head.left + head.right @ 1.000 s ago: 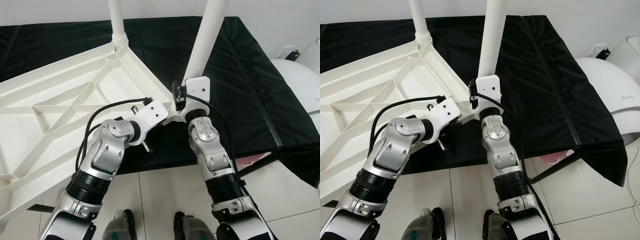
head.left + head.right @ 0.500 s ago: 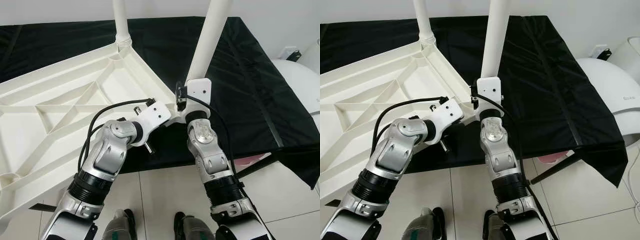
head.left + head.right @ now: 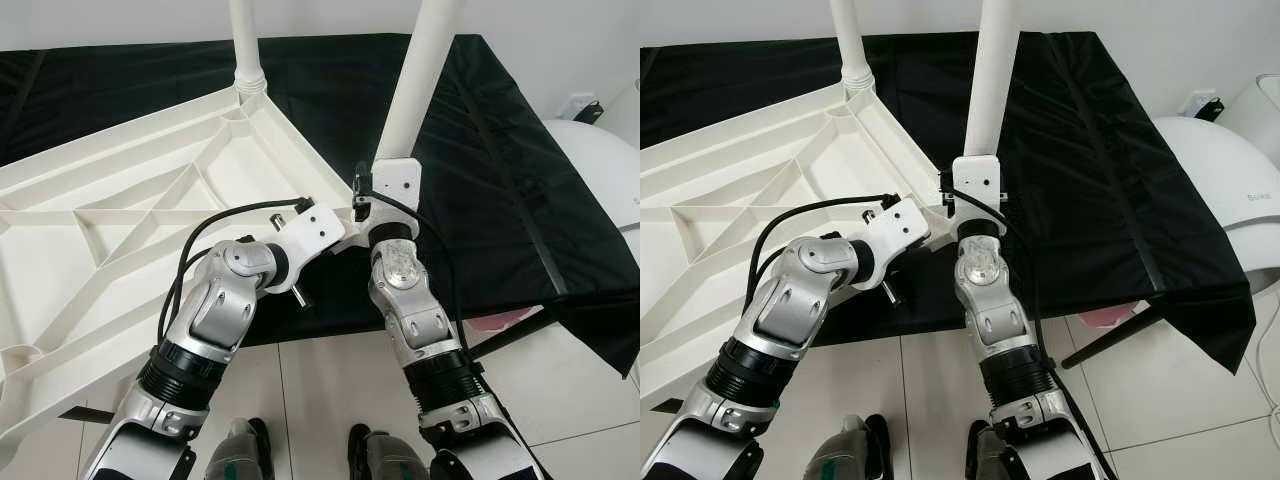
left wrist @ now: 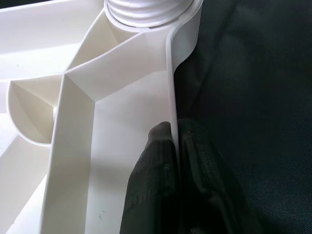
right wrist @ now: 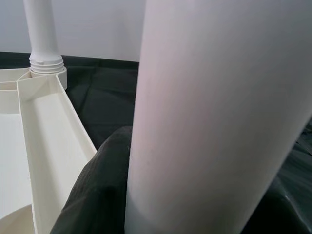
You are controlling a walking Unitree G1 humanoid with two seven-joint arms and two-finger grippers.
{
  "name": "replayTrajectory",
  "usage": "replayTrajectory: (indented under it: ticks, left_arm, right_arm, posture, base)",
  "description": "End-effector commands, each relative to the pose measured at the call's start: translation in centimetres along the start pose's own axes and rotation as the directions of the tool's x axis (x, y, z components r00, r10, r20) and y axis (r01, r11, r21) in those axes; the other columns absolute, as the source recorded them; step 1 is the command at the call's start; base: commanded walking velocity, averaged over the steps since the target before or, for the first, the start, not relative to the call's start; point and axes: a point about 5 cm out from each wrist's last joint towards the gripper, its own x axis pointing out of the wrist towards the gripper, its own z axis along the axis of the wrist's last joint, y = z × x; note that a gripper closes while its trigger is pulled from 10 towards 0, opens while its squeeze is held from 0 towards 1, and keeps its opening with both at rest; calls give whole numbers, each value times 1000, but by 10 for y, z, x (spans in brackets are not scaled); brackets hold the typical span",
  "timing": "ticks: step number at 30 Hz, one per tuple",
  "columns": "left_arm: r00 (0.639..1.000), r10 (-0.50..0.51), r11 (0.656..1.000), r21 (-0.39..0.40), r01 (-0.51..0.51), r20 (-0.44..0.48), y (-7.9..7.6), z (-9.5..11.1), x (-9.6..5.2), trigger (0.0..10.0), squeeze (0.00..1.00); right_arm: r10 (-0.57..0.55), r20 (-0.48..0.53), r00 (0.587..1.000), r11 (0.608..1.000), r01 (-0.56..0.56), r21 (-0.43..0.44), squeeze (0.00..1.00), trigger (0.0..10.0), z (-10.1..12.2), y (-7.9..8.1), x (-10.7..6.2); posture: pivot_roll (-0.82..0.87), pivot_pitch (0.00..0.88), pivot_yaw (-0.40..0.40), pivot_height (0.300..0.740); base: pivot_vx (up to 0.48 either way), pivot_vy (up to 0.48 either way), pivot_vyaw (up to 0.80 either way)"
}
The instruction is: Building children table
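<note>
White upturned tabletop (image 3: 120,200) lies on the black cloth (image 3: 480,150); left gripper (image 4: 176,165) pinches its rim at five o'clock; right gripper (image 5: 122,161) clasps a leg (image 3: 415,80) — upright beside that corner.

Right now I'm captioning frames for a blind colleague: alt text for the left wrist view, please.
The left gripper pinches the thin side wall of an upturned white tabletop, one black finger on each side. A leg's threaded base sits in the corner socket, black cloth beside.
</note>
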Motion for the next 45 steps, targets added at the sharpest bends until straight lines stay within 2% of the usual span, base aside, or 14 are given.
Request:
replayTrajectory:
  ticks: [1, 13, 14, 15, 16, 20, 21, 34, 35, 38, 39, 41, 42, 45]
  left_arm:
    - [995, 94, 995, 30, -95, 24, 5, 6, -7, 10000, 0]
    - [996, 90, 995, 35, -91, 26, 5, 8, -6, 10000, 0]
    - [996, 90, 995, 35, -91, 28, 5, 8, -6, 10000, 0]
    - [996, 90, 995, 35, -91, 28, 5, 8, -6, 10000, 0]
    - [996, 90, 995, 35, -91, 28, 5, 8, -6, 10000, 0]
    - [995, 91, 995, 33, -92, 28, 5, 8, -6, 10000, 0]
    - [996, 90, 995, 33, -91, 29, 5, 9, -5, 10000, 0]
    - [995, 92, 995, 31, -93, 32, 4, 9, -5, 10000, 0]
    - [995, 92, 995, 31, -93, 32, 4, 9, -5, 10000, 0]
    - [995, 92, 995, 31, -93, 32, 4, 9, -5, 10000, 0]
    - [995, 94, 995, 30, -95, 33, 4, 9, -5, 10000, 0]
    - [995, 94, 995, 30, -95, 33, 4, 9, -5, 10000, 0]
    - [995, 94, 995, 28, -95, 33, 5, 9, -5, 10000, 0]
    - [995, 96, 995, 26, -97, 31, 5, 9, -5, 10000, 0]
  right_arm:
    - [-114, -152, 982, 993, 118, 17, 0, 10000, -27, -6, -5]
    - [-123, -147, 982, 992, 128, 23, 0, 10000, -28, -9, -7]
    - [-123, -144, 982, 991, 128, 27, 43, 10000, -27, -9, -6]
    - [-123, -144, 982, 991, 128, 27, 43, 10000, -27, -9, -6]
    - [-107, -148, 983, 992, 116, 50, 1000, 10000, -27, -9, -6]
    - [-108, -137, 985, 993, 114, 32, 1000, 10000, -25, -8, -5]
    - [-101, -128, 987, 994, 105, 22, 0, 10000, -24, -8, -5]
    - [-66, -106, 992, 997, 69, 22, 0, 10000, -20, -4, -2]
    - [-60, -99, 993, 998, 63, 25, 0, 4627, -19, -3, -2]
    - [-60, -99, 993, 998, 63, 25, 0, 4627, -19, -3, -2]
    - [-61, -92, 994, 998, 64, 27, 0, 0, -17, -4, -1]
    - [-61, -92, 994, 998, 64, 27, 0, 0, -17, -4, -1]
    - [-60, -91, 994, 998, 62, 23, 0, 10000, -17, -4, 0]
    - [-56, -88, 995, 998, 58, 15, 0, 10000, -16, -5, 2]
  posture:
    - [-95, 218, -24, 740]
    - [-97, 216, -22, 740]
    - [-97, 216, -22, 740]
    - [-97, 216, -22, 740]
    - [-100, 205, -25, 740]
    - [-100, 205, -25, 740]
    - [-99, 200, -27, 740]
    - [-99, 193, -31, 740]
    - [-99, 193, -31, 740]
    - [-99, 193, -31, 740]
    - [-101, 194, -32, 740]
    - [-101, 194, -32, 740]
    - [-102, 197, -32, 740]
    - [-103, 201, -33, 740]
  base:
    - [0, 0, 0]
    - [0, 0, 0]
    - [0, 0, 0]
    - [0, 0, 0]
    - [0, 0, 0]
    - [0, 0, 0]
    - [0, 0, 0]
    - [0, 0, 0]
    - [0, 0, 0]
    - [0, 0, 0]
    - [0, 0, 0]
    - [0, 0, 0]
    - [0, 0, 0]
    - [0, 0, 0]
